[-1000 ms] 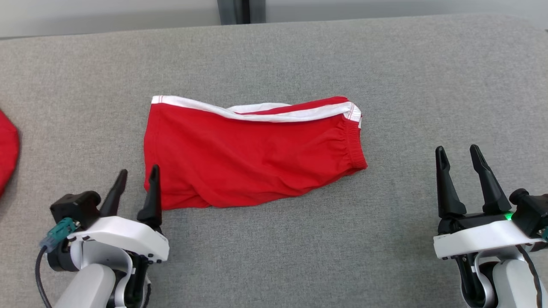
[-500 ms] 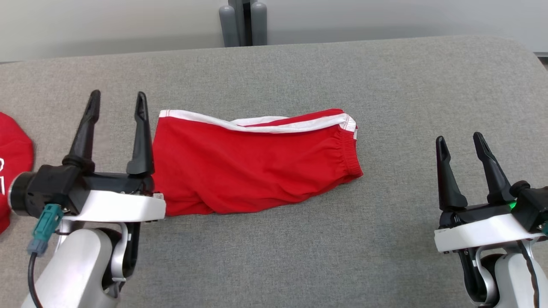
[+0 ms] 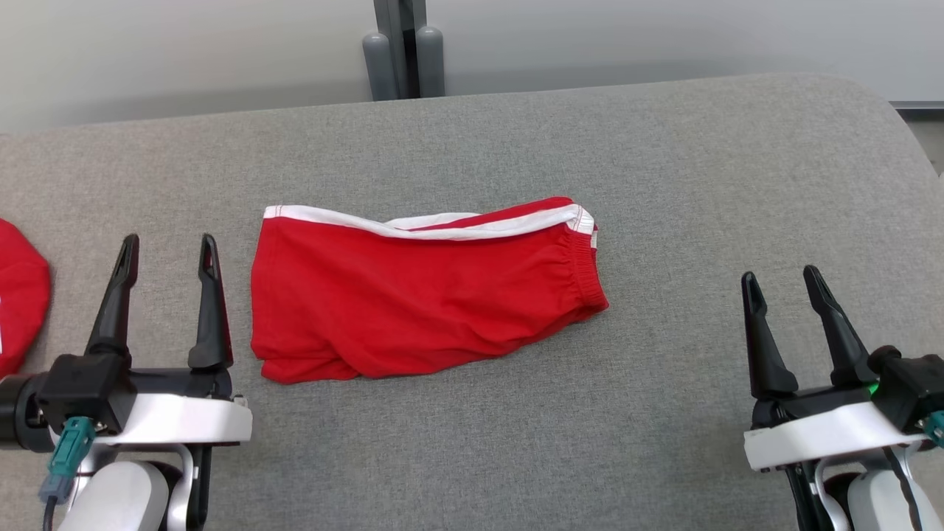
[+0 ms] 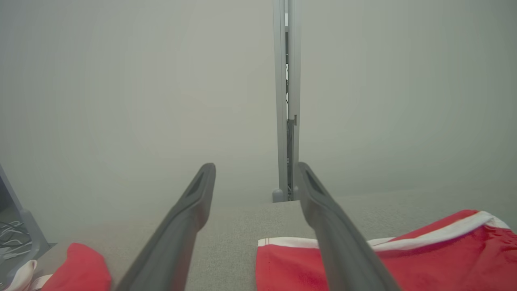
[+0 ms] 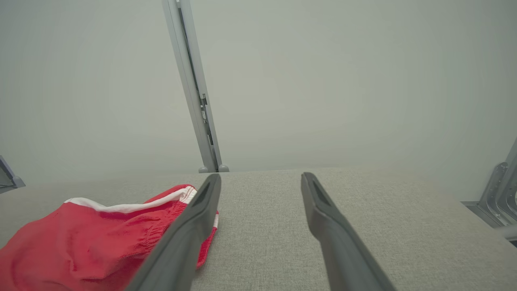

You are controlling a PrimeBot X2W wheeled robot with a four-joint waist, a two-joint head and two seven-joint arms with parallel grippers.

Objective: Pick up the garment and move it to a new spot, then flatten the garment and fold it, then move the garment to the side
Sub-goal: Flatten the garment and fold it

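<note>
the folded red shorts (image 3: 420, 295) lay flat in the middle of the grey fabric surface (image 3: 700, 184), waistband toward the right. the left gripper (image 3: 169, 240) sat just beside their left edge, fingers spread wide and empty. the right gripper (image 3: 780, 274), equally wide and empty, sat well apart on the right.

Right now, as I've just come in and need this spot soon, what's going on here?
A two-armed robot is working on the red shorts, which lie apparently folded on the grey padded surface. The left gripper and right gripper are both open and empty, one on each side, touching nothing. Another red garment sits at the far left edge.
</note>
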